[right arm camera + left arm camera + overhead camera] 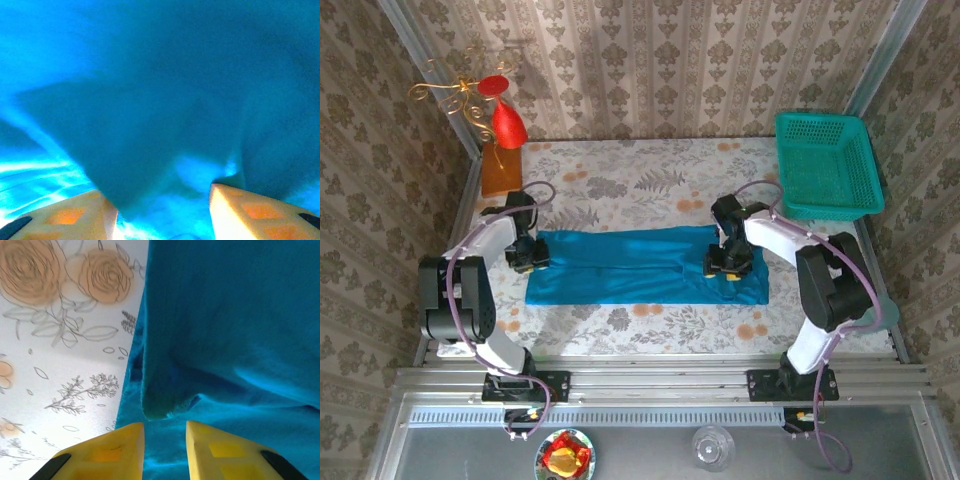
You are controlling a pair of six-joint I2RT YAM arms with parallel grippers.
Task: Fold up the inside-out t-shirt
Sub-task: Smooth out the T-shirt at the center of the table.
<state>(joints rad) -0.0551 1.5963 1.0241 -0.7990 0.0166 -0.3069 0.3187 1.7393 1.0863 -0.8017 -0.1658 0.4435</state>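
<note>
The t-shirt (640, 265) lies flat as a long folded band across the middle of the table (620, 180), running left to right between my two arms; my left gripper (530, 262) sits at its left end, where cloth meets the flowered tabletop; my right gripper (725, 268) is low over the band near its right end, just inside the edge. From the left wrist, my yellow fingers (107, 452) stand a little apart with a narrow gap; a rounded fold of cloth lies just ahead of the tips, and nothing is pinched between them; the t-shirt's edge runs up the view with bare table to its left. From the right wrist, my fingers (245, 212) are spread wide; a loose flap of cloth hangs down towards the gap, nearer the left finger; it is blurred, and I cannot tell whether it touches, but it is not clamped. The basket (825, 165) sits at the far right corner, well apart from the t-shirt.
</note>
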